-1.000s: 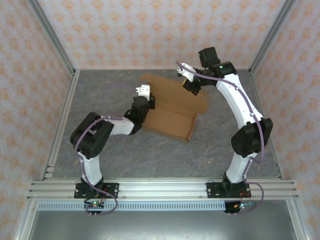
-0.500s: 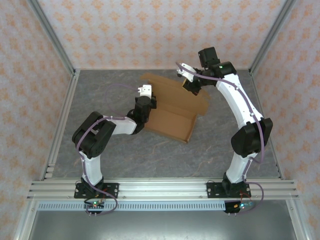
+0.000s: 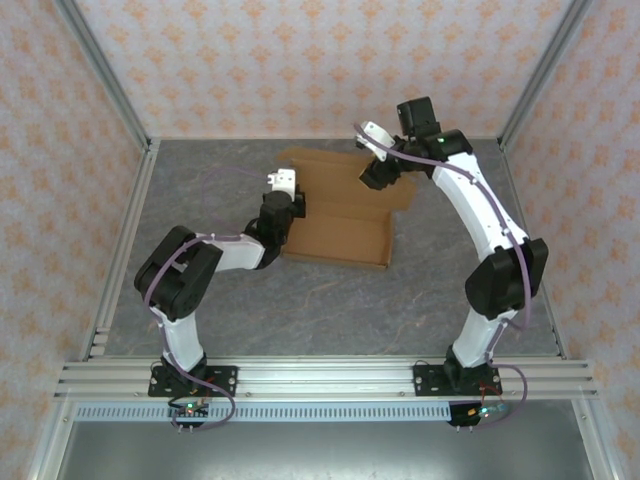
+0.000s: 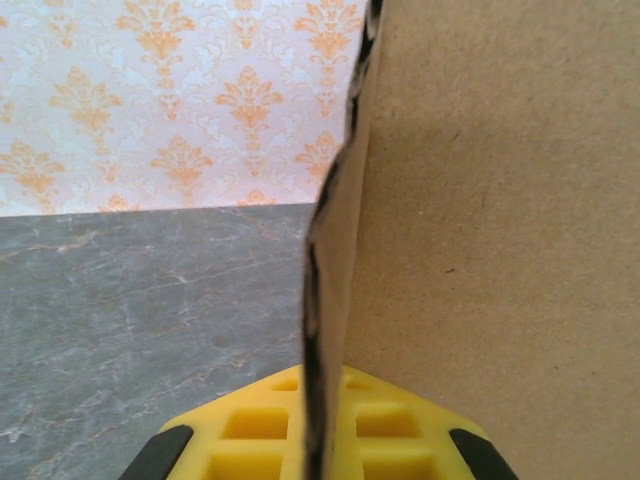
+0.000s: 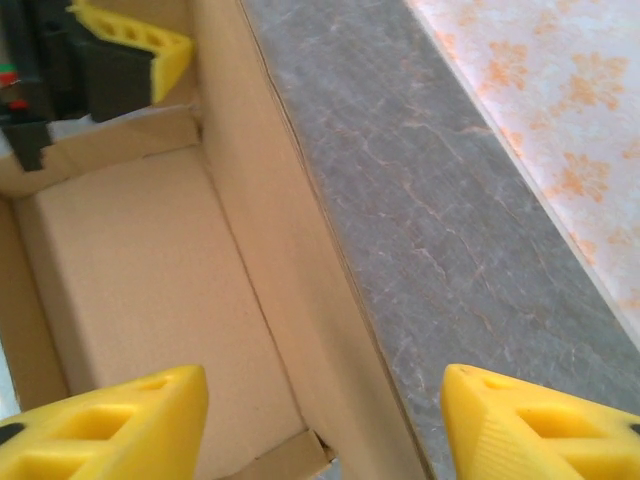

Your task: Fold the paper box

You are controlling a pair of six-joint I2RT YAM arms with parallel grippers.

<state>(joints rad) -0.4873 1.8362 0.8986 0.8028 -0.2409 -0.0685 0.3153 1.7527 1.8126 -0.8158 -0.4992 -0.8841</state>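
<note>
The paper box (image 3: pixel 340 225) lies at the middle of the grey marbled table (image 3: pixel 300 310), partly formed, with some walls raised around a shallow tray. Taking 12 o'clock in the top view as away from the arm bases, its long axis runs roughly from 9 to 3 o'clock, tipped a little toward 4.

The two arms sit toward opposite ends of that axis. The left gripper (image 3: pixel 290 205) is at the 9 o'clock end. Its wrist view shows a cardboard wall standing edge-on between the yellow pads, so it is pinched on that wall and anchors the box. The right gripper (image 3: pixel 372 178) is toward the far end, near 2 o'clock. Its fingers (image 5: pixel 100 420) are spread wide and straddle a long side wall without touching it, one finger over the tray floor and the other over bare table.

The next move probably turns on that straddle. The wall lies directly between the right fingers and runs away from them toward the left gripper, so the right arm is the nearer one for pressing or gripping it.

The table looks smooth and flat, so the box could slide if pushed. There is open table around the box at 6 and 3 o'clock. The patterned walls (image 3: pixel 300 60) stand well apart at 12 o'clock.
</note>
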